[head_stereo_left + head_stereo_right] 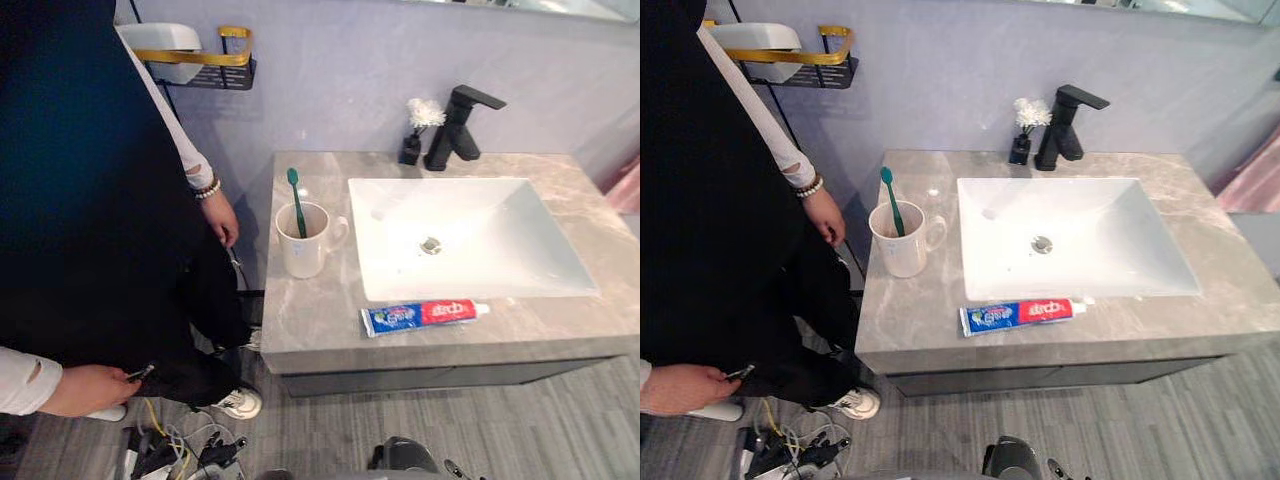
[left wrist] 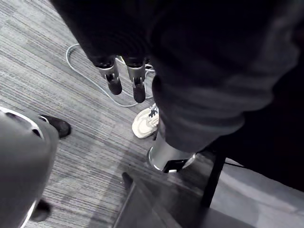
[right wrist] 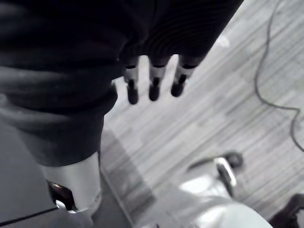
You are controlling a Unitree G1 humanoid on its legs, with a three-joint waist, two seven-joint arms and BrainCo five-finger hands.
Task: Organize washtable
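A blue-and-red printed toothpaste tube (image 1: 425, 315) is laid on the counter (image 1: 310, 325) before the sink (image 1: 520, 240); a toothbrush (image 1: 296, 200) is stood in the mug (image 1: 305, 250). The left hand (image 2: 113, 78) and right hand (image 3: 154, 81) are held over the floor, fingers straight and empty. A person (image 1: 80, 200) is seen at the counter's left end.

Approach from the left is blocked by a person (image 1: 80, 200), whose hand (image 1: 222, 215) hangs just beside the edge of the counter (image 1: 310, 320), near the mug (image 1: 305, 250). The strip left of the sink (image 1: 470, 235) is taken up by the mug and the toothbrush (image 1: 296, 205) standing in it, the narrow front strip by the toothpaste tube (image 1: 425, 315), and the back by the faucet (image 1: 455, 125) and a small vase (image 1: 411, 150). Bare surface is left to the right of the sink.
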